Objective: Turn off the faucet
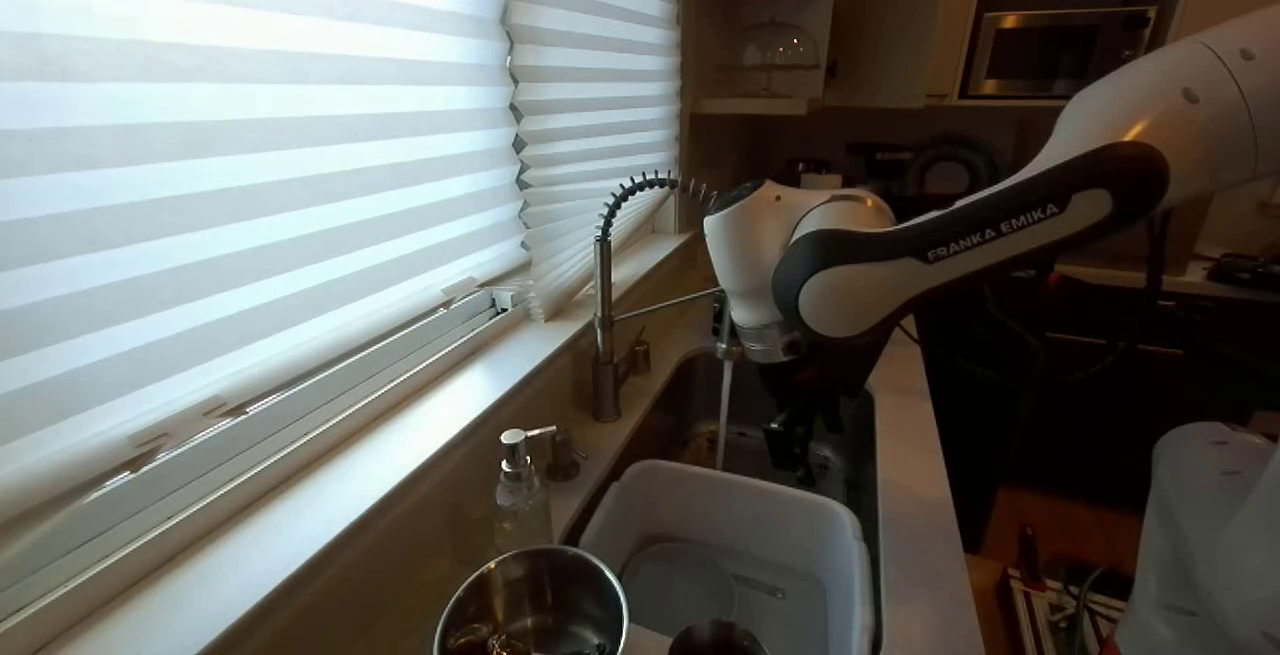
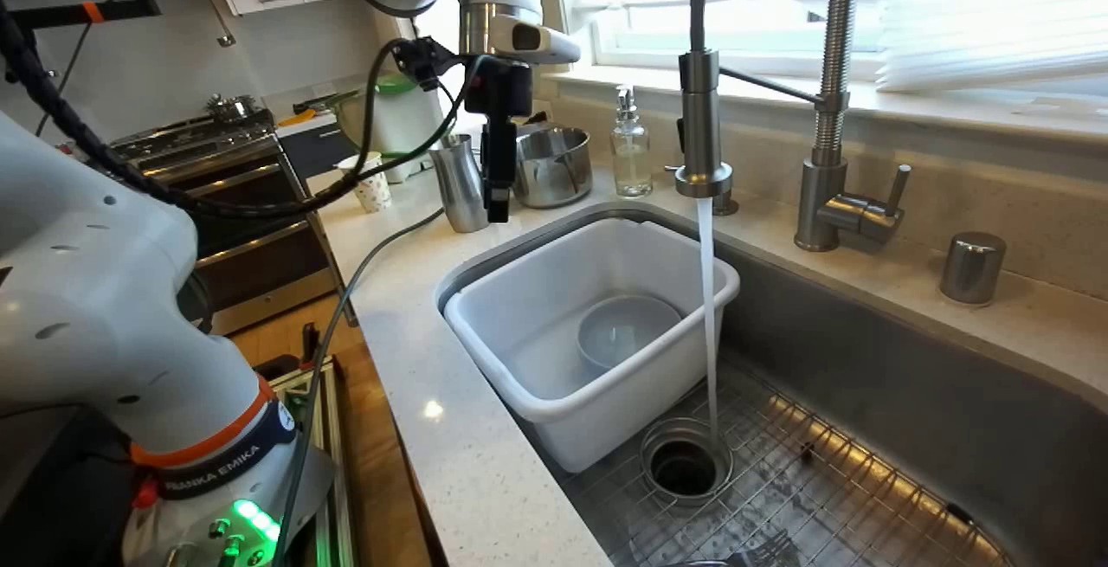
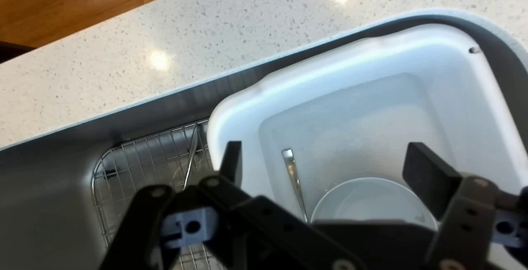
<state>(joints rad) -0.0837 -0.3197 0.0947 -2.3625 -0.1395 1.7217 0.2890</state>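
One hand [image 3: 328, 163], two fingers [image 3: 429, 179] wide apart, points down over one white tub [image 2: 623, 415] while one faucet [image 2: 704, 130] runs.

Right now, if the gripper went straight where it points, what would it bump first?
Probably the tub in the sink, below the open gripper, though depth leaves unclear which part it would touch.

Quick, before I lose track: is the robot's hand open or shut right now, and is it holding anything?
The hand: wide open, holding nothing.
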